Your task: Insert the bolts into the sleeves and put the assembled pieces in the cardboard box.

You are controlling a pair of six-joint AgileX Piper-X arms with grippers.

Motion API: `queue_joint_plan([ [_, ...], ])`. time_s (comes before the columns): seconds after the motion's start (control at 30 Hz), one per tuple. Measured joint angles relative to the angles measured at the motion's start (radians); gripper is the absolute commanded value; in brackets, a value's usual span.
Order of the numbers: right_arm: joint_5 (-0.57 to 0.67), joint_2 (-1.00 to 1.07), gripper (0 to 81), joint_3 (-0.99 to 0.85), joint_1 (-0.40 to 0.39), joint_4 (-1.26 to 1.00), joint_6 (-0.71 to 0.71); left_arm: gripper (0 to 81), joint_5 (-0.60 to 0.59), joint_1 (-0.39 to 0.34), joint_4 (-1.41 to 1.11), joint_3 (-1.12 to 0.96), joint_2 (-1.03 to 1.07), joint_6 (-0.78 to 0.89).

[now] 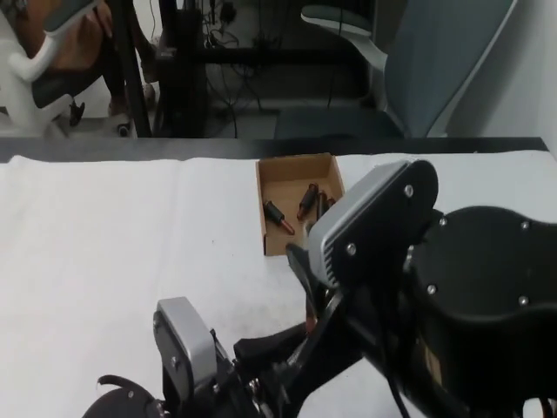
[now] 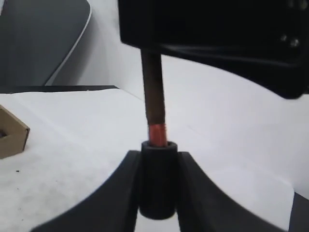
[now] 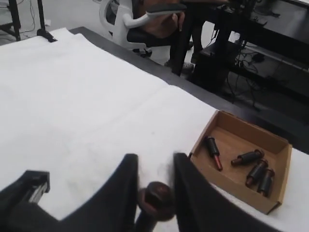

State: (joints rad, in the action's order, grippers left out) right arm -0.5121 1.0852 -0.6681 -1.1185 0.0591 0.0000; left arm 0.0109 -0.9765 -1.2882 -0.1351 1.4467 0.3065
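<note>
My left gripper (image 2: 158, 162) is shut on a short black sleeve (image 2: 158, 181), held upright above the white cloth. A brown bolt (image 2: 153, 94) with a red tip (image 2: 157, 134) hangs straight down, and its tip sits in the sleeve's mouth. My right gripper (image 3: 154, 164) is shut on the bolt's dark head (image 3: 155, 200). The cardboard box (image 1: 277, 174) stands at the far middle of the bench and holds several assembled pieces (image 3: 248, 157). In the high view both arms meet at the near edge, in front of the box.
White cloth (image 1: 113, 235) covers the bench, with open room to the left. The box's corner (image 2: 12, 133) lies well beyond the left gripper. Office chairs (image 1: 435, 61) and a black frame stand beyond the bench's far edge.
</note>
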Motion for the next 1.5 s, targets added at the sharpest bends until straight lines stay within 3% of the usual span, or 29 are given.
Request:
queue_joint_plan([
  [0.13,0.000,0.000,0.3,0.002,-0.016,0.040,0.000,1.8,0.017,0.000,-0.029,-0.004,0.000,0.000],
  [0.2,0.002,0.000,6.9,0.004,-0.019,0.051,0.005,1.8,0.019,0.000,-0.034,-0.006,0.000,0.000],
  [0.27,0.014,0.000,25.6,0.005,-0.019,0.062,0.020,1.8,0.022,0.000,-0.038,-0.006,0.000,0.000],
  [0.33,0.019,-0.002,52.5,0.005,-0.019,0.065,0.036,1.8,0.025,0.000,-0.039,-0.006,0.000,0.000],
  [0.37,0.019,-0.005,70.0,0.005,-0.019,0.065,0.041,1.8,0.024,0.000,-0.039,-0.007,0.000,0.000],
  [0.57,-0.092,-0.117,70.0,-0.023,-0.019,0.093,0.080,1.8,0.026,0.027,-0.028,-0.009,0.000,0.000],
  [0.77,-0.149,-0.347,63.7,-0.050,-0.021,0.299,0.223,1.8,-0.098,0.178,0.170,-0.098,0.000,-0.002],
  [1.03,-0.070,-0.391,64.3,-0.051,-0.021,0.720,0.578,1.8,-0.235,0.377,0.851,-0.532,0.068,-0.115],
  [1.37,-0.010,-0.346,64.3,-0.047,-0.021,0.767,0.622,1.1,-0.260,0.465,1.187,-1.074,0.438,-0.167],
  [1.4,-0.008,-0.346,64.3,-0.047,-0.021,0.767,0.622,2.5,-0.260,0.465,1.202,-1.116,0.469,-0.167],
  [1.43,-0.006,-0.346,64.3,-0.047,-0.021,0.767,0.622,9.8,-0.262,0.465,1.224,-1.157,0.508,-0.171],
  [1.47,-0.004,-0.346,64.3,-0.047,-0.021,0.767,0.622,18.3,-0.270,0.465,1.243,-1.193,0.545,-0.174],
  [1.5,-0.003,-0.346,64.3,-0.047,-0.021,0.767,0.622,32.3,-0.282,0.465,1.263,-1.219,0.578,-0.175],
])
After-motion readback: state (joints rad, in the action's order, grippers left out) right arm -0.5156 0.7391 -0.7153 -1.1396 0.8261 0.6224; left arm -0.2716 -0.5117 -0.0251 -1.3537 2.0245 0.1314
